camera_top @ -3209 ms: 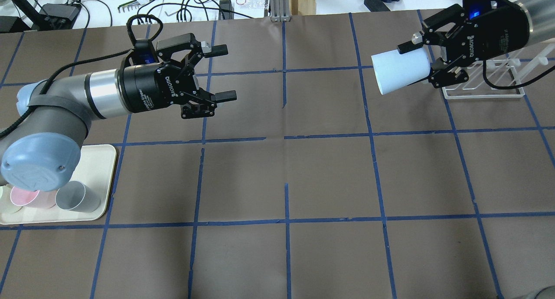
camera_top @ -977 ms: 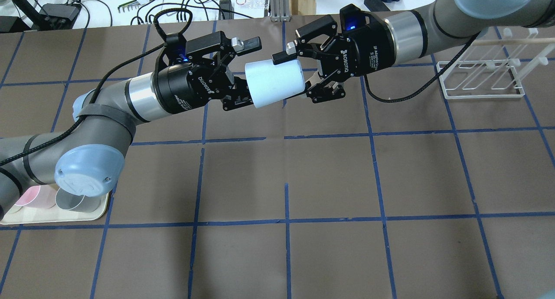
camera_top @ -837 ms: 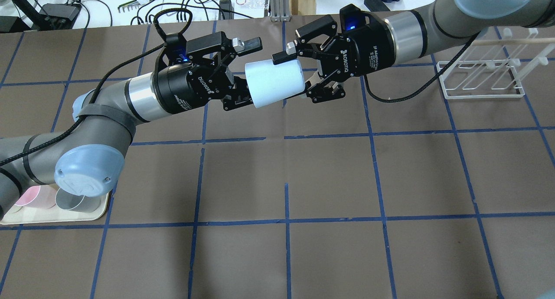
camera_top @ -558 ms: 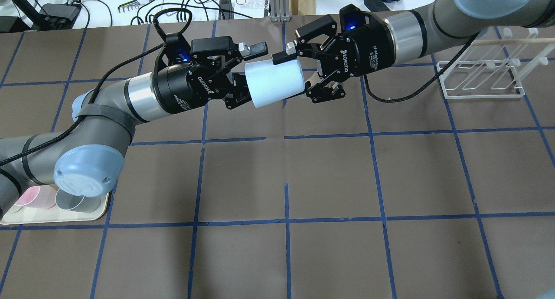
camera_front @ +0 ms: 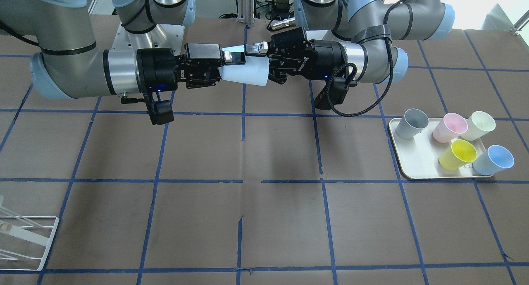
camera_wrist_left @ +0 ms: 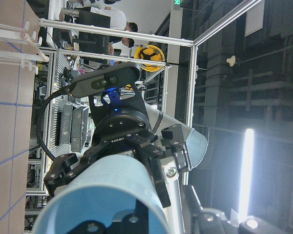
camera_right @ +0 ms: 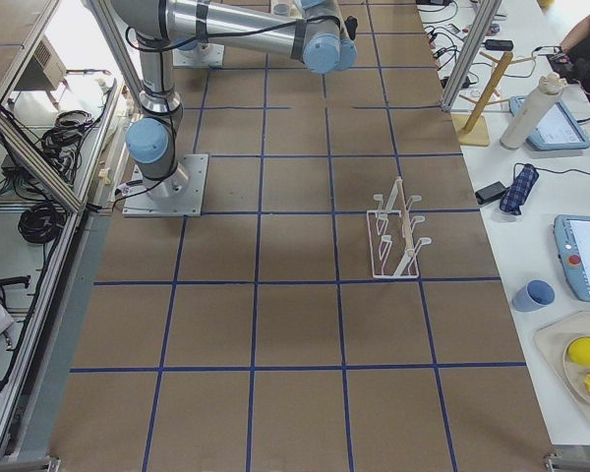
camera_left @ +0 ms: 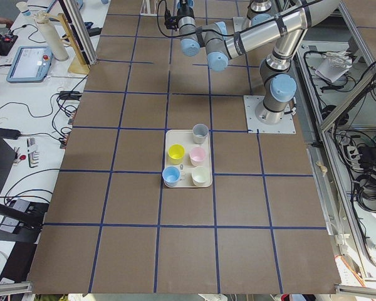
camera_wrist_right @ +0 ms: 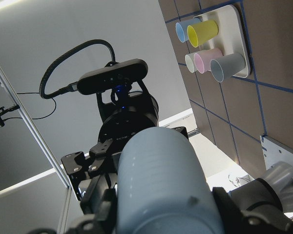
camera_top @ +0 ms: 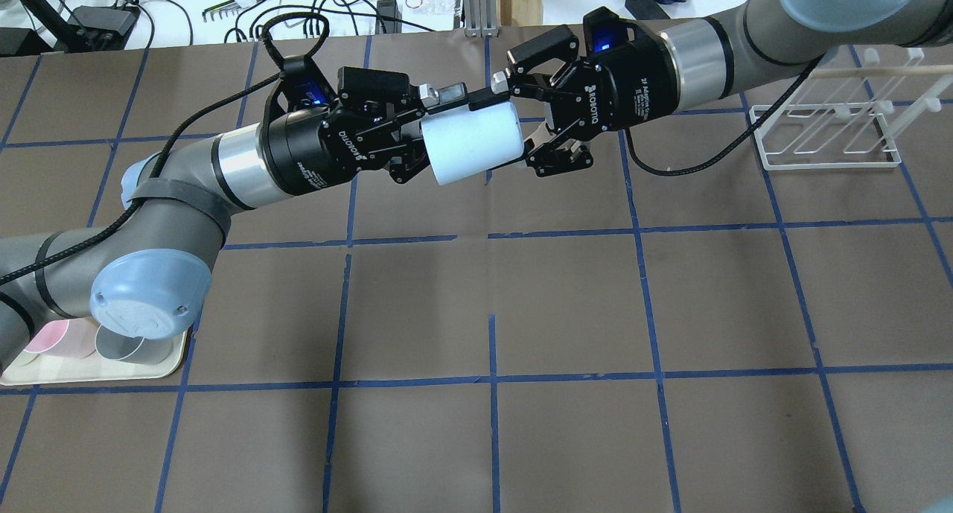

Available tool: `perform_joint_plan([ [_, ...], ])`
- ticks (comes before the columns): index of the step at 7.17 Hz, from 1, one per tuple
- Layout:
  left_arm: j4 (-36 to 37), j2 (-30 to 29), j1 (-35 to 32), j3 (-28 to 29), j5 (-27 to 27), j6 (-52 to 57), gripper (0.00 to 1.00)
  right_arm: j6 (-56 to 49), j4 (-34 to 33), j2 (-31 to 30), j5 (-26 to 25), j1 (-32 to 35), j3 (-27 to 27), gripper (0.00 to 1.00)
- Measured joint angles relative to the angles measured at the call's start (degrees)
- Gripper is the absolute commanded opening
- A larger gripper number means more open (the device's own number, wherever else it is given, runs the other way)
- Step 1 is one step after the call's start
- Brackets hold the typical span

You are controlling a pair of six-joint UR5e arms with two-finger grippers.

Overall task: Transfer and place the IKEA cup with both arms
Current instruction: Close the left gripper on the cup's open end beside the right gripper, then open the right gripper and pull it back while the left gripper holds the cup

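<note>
The cup (camera_top: 469,142) hung in the air above the far middle of the surface (camera_top: 566,304). It lay on its side between the two arms, with its mouth toward the left arm and its base toward the right. The right gripper (camera_top: 505,129) had its jaws clamped across the narrow end, one finger on each side of it. The left gripper (camera_top: 447,103) met the cup from the opposite end, its jaws drawn together on the wall at the mouth. The left wrist view showed one finger inside the cup and the other outside. On the cup's far side, the tips of the two grippers' fingers lay just beside each other.

At the robot's left end of the surface sat a tray (camera_front: 413,165). It carried a grey cup (camera_front: 411,123), a pink cup (camera_front: 448,128), a cream cup (camera_front: 478,125), a yellow cup (camera_front: 458,154) and a blue cup (camera_front: 494,160), all mouths up. A white wire rack (camera_top: 819,137) stood toward the right end.
</note>
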Motion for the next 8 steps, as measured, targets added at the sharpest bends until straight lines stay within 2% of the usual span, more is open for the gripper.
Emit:
perform_joint_plan([
  [2, 0.0, 0.1, 0.0, 0.0, 0.0, -0.1, 0.27, 0.1, 0.0, 0.0, 0.0, 0.0, -0.1, 1.00],
  [4, 0.0, 0.2, 0.0, 0.0, 0.0, -0.1, 0.26, 0.2, 0.1, 0.0, -0.1, 0.0, -0.1, 1.00],
  [6, -0.1, 0.6, 0.1, 0.0, 0.0, -1.0, 0.12, 0.4, 0.0, 0.0, 0.0, -0.2, -0.5, 1.00],
  [8, -0.1, 0.7, 0.4, 0.0, 0.0, -2.1, 0.05, 1.6, -0.3, 0.4, 0.3, -1.4, -1.9, 1.00],
])
